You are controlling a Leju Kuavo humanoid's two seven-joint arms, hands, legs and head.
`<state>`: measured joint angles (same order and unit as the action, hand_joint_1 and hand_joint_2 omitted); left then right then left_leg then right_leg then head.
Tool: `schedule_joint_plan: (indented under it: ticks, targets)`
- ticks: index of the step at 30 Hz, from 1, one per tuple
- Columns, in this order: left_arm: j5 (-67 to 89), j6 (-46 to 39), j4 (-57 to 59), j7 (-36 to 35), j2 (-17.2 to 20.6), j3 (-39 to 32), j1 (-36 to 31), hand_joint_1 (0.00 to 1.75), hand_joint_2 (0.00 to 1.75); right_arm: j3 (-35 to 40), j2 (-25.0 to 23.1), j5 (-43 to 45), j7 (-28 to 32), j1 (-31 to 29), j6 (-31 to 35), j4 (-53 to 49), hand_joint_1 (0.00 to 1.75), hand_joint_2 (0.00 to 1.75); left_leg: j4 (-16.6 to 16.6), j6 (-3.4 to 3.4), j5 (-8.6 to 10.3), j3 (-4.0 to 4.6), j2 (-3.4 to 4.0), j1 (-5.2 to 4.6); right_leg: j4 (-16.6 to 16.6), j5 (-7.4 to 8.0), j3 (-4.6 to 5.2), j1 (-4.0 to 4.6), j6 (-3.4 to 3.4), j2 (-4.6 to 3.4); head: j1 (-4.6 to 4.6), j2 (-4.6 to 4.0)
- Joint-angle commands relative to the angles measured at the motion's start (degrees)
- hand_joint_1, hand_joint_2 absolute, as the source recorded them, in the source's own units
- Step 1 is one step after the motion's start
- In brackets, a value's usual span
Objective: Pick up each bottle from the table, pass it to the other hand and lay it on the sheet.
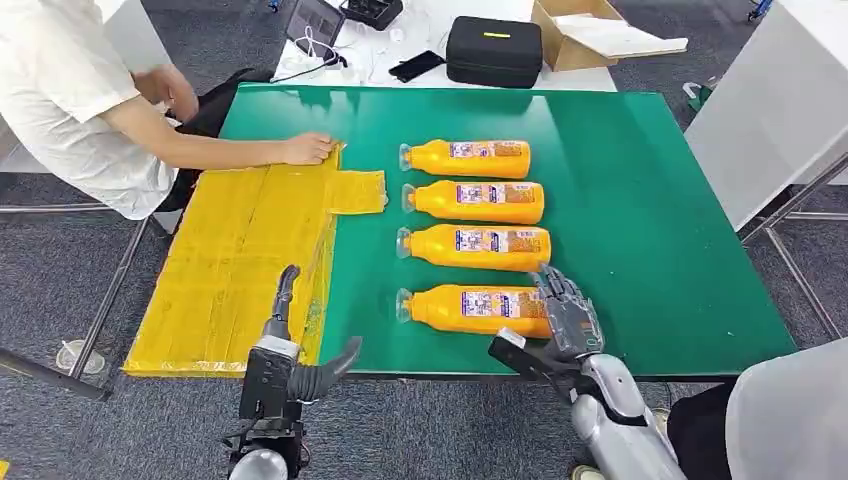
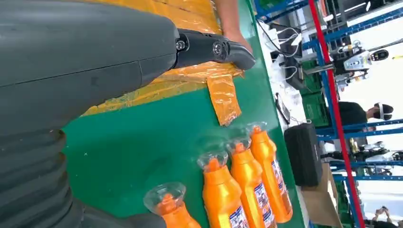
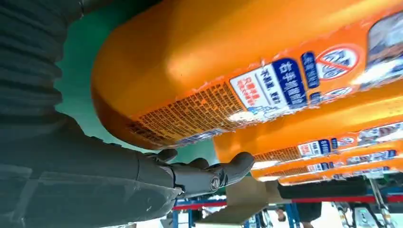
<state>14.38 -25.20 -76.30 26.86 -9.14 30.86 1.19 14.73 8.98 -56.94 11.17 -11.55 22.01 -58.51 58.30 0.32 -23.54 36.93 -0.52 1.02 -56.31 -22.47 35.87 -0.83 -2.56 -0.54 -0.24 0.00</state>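
Observation:
Several orange bottles lie in a column on the green table [image 1: 640, 200], caps toward the yellow sheet [image 1: 240, 270]. At the base of the nearest bottle [image 1: 470, 308] is my right hand [image 1: 568, 315], fingers spread beside and over the bottle's end and not closed on it. In the right wrist view that bottle [image 3: 214, 61] looms just past the thumb [image 3: 209, 173]. My left hand [image 1: 290, 340] hovers over the sheet's near edge with fingers apart, holding nothing. In the left wrist view the bottle caps [image 2: 209, 159] lie beyond the left hand [image 2: 95, 61].
A person in white leans in at the far left, one hand [image 1: 308, 148] pressing the sheet's far corner. Behind the table sit a black case [image 1: 493, 50], a phone [image 1: 416, 66] and a cardboard box [image 1: 590, 35]. A white cabinet [image 1: 780, 100] stands on the right.

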Motion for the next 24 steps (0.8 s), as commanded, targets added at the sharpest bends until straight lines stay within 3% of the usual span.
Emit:
schedule_joint_plan:
  ticks: [1, 17, 19, 20, 24]
  targets:
    - [0.5, 0.1, 2.8, -0.5, 0.5, 0.9, -2.1, 0.0, 1.75, 2.6, 0.2, 0.6, -1.0, -4.8, -2.5, 7.2, 0.0, 1.75, 0.0, 0.02, -0.06, -0.23, 0.09, -0.01, 0.0, -0.04, -0.21, 0.02, 0.08, -0.02, -0.02, 0.0]
    - [1.1, 0.4, 2.7, -0.8, 0.3, 1.1, -2.2, 0.0, 1.75, 4.1, -0.3, 1.5, -1.9, -6.9, -6.3, 10.6, 0.0, 1.75, -0.1, 0.03, -0.09, -0.45, 0.07, -0.02, 0.1, -0.09, -0.4, 0.02, 0.12, 0.02, -0.02, 0.0]
    - [1.2, 0.2, 3.0, -0.7, 0.2, 1.0, -2.3, 0.0, 1.75, 4.7, -0.1, 2.2, -1.6, -7.6, -8.2, 11.5, 1.5, 1.75, 0.0, 0.02, -0.04, -0.27, 0.05, 0.01, 0.0, -0.03, -0.24, 0.03, 0.07, 0.0, -0.02, 0.0]
    - [1.2, 0.2, 3.1, -0.7, 0.2, 1.0, -2.4, 0.0, 1.75, 4.9, -0.1, 2.5, -1.6, -7.8, -8.9, 11.8, 1.73, 1.75, -0.1, 0.03, -0.07, -0.4, 0.07, -0.01, 0.0, -0.07, -0.35, 0.02, 0.1, 0.01, -0.02, 0.02]
    - [1.3, 0.2, 3.4, -0.6, -0.1, 1.1, -2.6, 0.0, 1.75, 5.5, -0.2, 3.5, -1.1, -8.4, -10.3, 13.5, 1.75, 1.75, -0.1, 0.05, -0.11, -0.51, 0.1, -0.02, 0.1, -0.09, -0.46, 0.03, 0.12, 0.0, -0.02, 0.0]
